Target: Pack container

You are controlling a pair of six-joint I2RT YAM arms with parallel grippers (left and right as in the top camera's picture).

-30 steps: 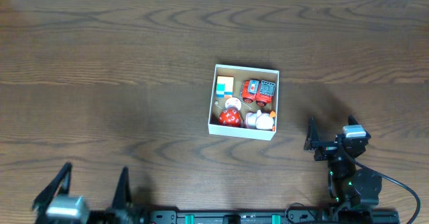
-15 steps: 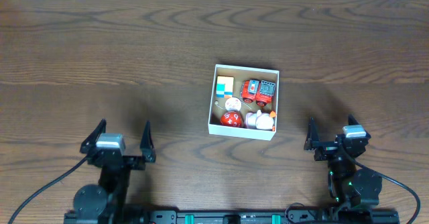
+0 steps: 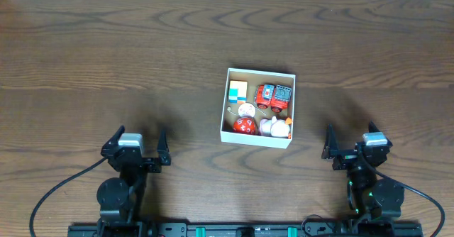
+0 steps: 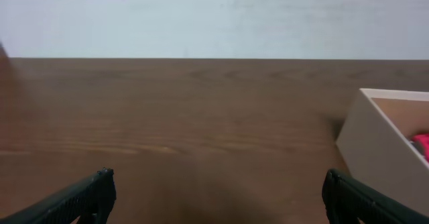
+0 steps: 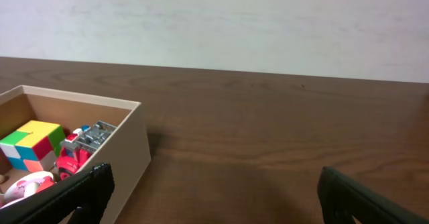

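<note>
The container (image 3: 225, 101), a white-walled square box with a tan inside, sits mid-table. It holds a colour cube (image 3: 238, 91), a red toy truck (image 3: 273, 96), a red ball (image 3: 244, 125) and white toys. My left gripper (image 3: 136, 148) is open and empty, low at the front left, well left of the box. My right gripper (image 3: 347, 145) is open and empty at the front right. The box's wall shows at the right in the left wrist view (image 4: 375, 143) and at the left in the right wrist view (image 5: 127, 150).
Dark wood table (image 3: 106, 59) all around the box. A pale wall (image 4: 214, 16) stands behind the table's far edge. Cables run from both grippers toward the front edge.
My left arm has moved in from the front left corner, rightward and forward toward the table middle. The right arm and the box have not moved.
</note>
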